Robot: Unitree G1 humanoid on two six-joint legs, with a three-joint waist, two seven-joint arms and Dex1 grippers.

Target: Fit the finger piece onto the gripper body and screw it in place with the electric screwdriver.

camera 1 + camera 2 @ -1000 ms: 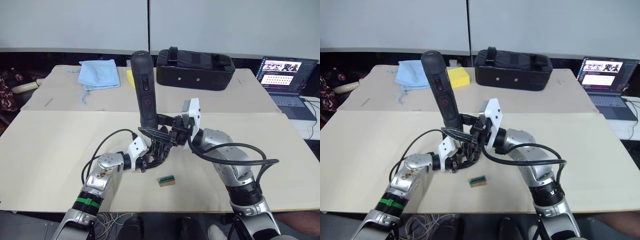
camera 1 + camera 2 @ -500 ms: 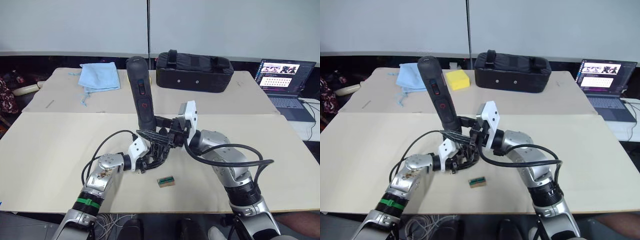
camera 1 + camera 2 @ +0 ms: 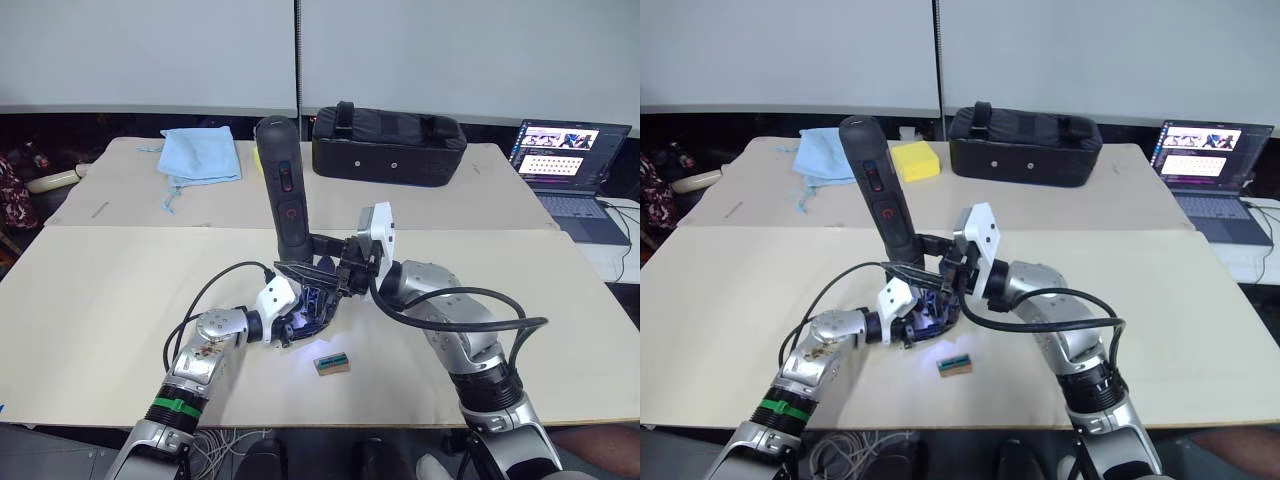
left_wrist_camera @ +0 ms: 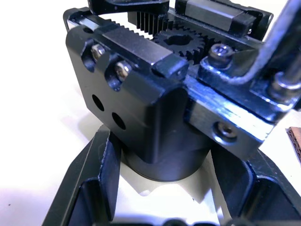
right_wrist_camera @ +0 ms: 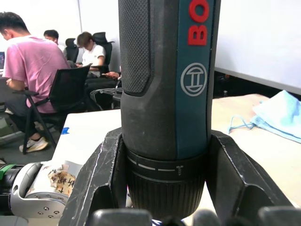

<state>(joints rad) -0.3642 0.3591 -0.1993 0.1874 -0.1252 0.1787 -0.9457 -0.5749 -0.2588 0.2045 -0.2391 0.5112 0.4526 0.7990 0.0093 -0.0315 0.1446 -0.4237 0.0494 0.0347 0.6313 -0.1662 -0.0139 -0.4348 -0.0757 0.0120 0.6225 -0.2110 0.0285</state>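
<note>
Black against the pale table point(image 3: 100, 300), the electric screwdriver point(image 3: 284, 185) stood nearly upright in the left eye view, its lower end clamped in the right gripper point(image 3: 325, 262) and pointing down at the gripper body point(image 3: 310, 300). The left gripper point(image 3: 296, 322) held that body near the table's middle, where a bluish glow lit the spot under the tool. A small brown-and-green block point(image 3: 332, 362) lay just in front of them. Farther back sat a blue cloth point(image 3: 200, 152), a black zipped bag point(image 3: 390, 140) and an open laptop point(image 3: 565, 160).

The right eye view added a yellow sponge point(image 3: 914, 158) between cloth and bag.

In the left wrist view, both fingers point(image 4: 101, 174) pressed the rounded base of the gripper body; a toothed rack, a gear and screw heads showed on top.

In the right wrist view, the fingers point(image 5: 108, 174) closed around the screwdriver's collar. People sat on office chairs point(image 5: 70, 89) behind.
</note>
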